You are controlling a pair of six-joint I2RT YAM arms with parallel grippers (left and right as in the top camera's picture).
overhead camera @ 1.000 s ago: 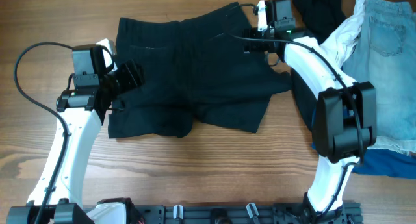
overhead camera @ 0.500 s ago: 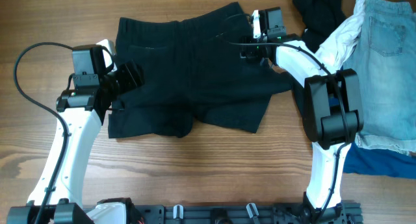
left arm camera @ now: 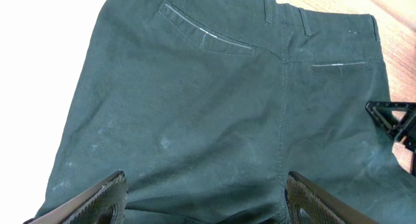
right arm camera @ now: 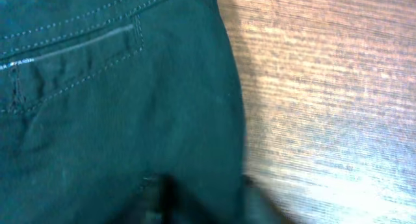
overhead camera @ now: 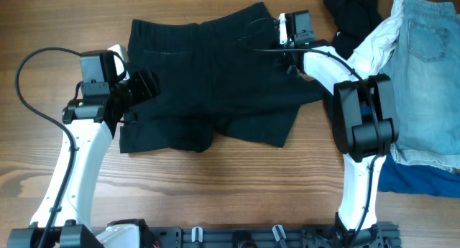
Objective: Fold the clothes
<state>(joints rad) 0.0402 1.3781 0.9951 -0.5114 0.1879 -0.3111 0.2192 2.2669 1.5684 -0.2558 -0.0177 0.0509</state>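
Note:
Black shorts, one of the clothes, lie spread flat on the wooden table, back pockets up. My left gripper hovers at their left edge. In the left wrist view it stands open over the cloth, with nothing between its fingers. My right gripper is at the shorts' upper right edge. The right wrist view is blurred: its jaws are drawn in on the edge of the black cloth, next to bare wood.
A pile of other clothes fills the right side: a black garment at the top, a white one, light denim and bright blue cloth at the lower right. Bare wood lies below the shorts.
My right gripper has slid a little left and down onto the shorts' edge and closed from wide open. The left gripper has stayed in place, still open.

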